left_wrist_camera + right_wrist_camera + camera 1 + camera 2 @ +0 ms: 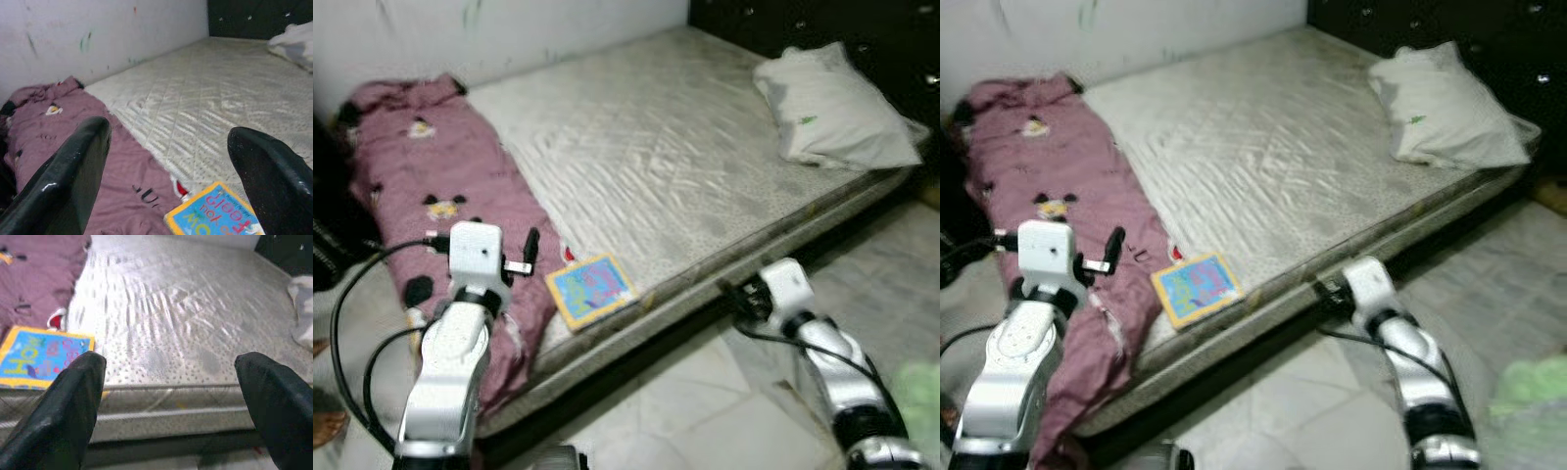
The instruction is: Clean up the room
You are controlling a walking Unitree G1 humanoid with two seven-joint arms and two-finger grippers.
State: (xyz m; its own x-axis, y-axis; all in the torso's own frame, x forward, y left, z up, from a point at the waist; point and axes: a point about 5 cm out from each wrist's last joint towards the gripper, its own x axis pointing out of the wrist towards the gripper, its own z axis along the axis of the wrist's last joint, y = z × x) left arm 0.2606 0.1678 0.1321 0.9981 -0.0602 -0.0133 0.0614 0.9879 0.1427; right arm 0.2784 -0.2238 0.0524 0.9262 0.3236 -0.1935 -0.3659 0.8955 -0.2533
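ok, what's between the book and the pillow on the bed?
Bare mattress, no items. The book sits at the near edge beside the maroon blanket; the pillow lies at the far corner. Clearest in the left eye view.

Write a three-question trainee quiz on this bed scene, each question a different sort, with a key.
1. True or false: the picture book lies on the mattress near its front edge, beside the maroon blanket.
2. Which item sits at the far right end of the mattress? A) white pillow B) a shoe C) a lamp
3. Fill in: the left tool hovers with its fingers ____, holding nothing.

Key: 1 true; 2 A; 3 open. The right tool is open too, facing the mattress side.
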